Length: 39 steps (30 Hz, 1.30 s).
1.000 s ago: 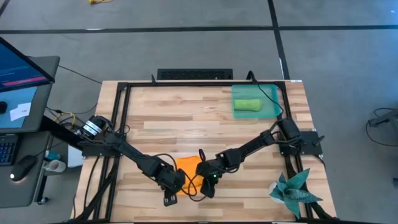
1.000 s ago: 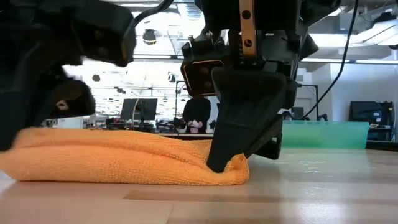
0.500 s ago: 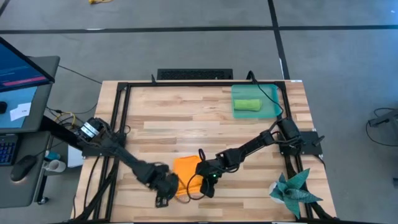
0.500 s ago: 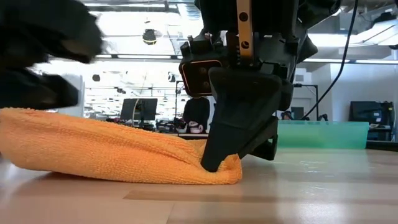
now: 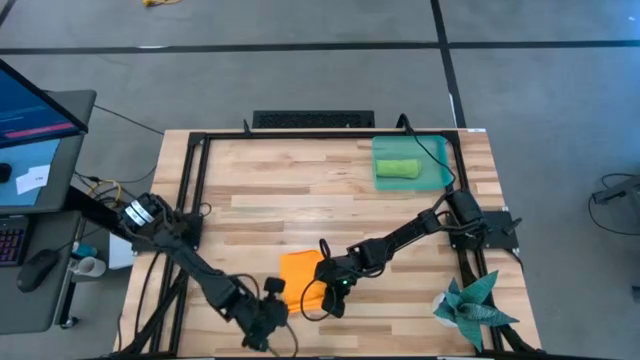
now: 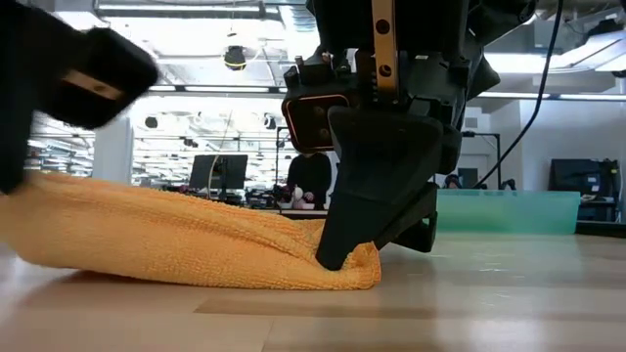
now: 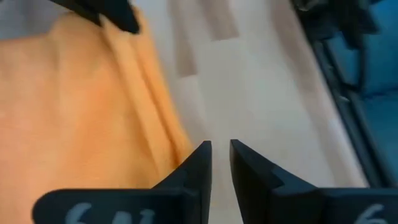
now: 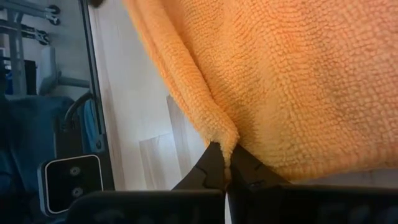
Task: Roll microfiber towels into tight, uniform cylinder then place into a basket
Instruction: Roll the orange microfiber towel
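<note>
The orange microfiber towel [image 5: 299, 272] lies loosely folded on the wooden table near its near edge, also seen in the low view [image 6: 166, 235]. My right gripper [image 8: 225, 158] is shut on its near right corner. My left gripper [image 7: 221, 152] hovers just off the towel's near left edge [image 7: 177, 140]. Only a narrow gap shows between its fingers, with bare wood behind the gap. I cannot tell whether its finger brushes the cloth. The lime green towel [image 5: 397, 170] lies rolled up in the teal basket [image 5: 438, 168] at the far right. My right gripper pinches a raised fold at the orange towel's corner [image 8: 222, 134] between its two fingertips. The fingers [image 6: 342, 244] slant down from the table's far right side. That corner is held low at the table, and the rest of the towel lies slack on the wood.
A dark teal spiky potted plant sits on the near right corner by the black frame rail [image 5: 470, 270]. Bare wood [image 5: 300, 200] lies between the orange towel and the basket. A desk with a monitor [image 5: 35, 115] stands left of the table.
My left gripper has drawn back off the orange towel toward the table's near left, rolling its wrist as it went. The towel's left part, which lay flat under it, now stands higher. My right gripper and the pinched corner stay put.
</note>
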{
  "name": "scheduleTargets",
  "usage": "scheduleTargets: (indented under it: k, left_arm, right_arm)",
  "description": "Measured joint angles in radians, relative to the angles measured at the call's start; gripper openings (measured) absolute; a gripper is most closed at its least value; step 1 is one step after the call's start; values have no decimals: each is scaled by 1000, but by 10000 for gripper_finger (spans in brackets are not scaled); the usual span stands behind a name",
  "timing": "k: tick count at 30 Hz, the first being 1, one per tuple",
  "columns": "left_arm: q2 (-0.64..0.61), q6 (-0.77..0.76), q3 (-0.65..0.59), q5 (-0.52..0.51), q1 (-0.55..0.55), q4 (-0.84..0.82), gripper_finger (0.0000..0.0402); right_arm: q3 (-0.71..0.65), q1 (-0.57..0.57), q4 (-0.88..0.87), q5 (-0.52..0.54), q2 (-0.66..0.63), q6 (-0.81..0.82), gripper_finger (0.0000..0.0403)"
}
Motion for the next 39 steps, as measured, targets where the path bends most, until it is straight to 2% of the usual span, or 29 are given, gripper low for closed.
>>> scheduleTargets:
  k: [6,17,29,35,39]
  left_arm:
    - [1,1,-37,1,76,-1,26]
    - [-1,-138,-125,4,114,50,3]
    - [-3,-239,-165,45,117,77,2]
    - [-1,-243,-167,34,125,84,2]
    - [-1,-242,-167,35,131,84,2]
  right_arm:
    - [0,0,0,0,0,-3,10]
    - [0,-1,0,-32,2,-20,19]
    - [1,-13,-5,-46,-3,9,115]
    - [-5,-16,-86,-32,-64,-25,133]
    - [-5,-14,-215,34,-136,-70,137]
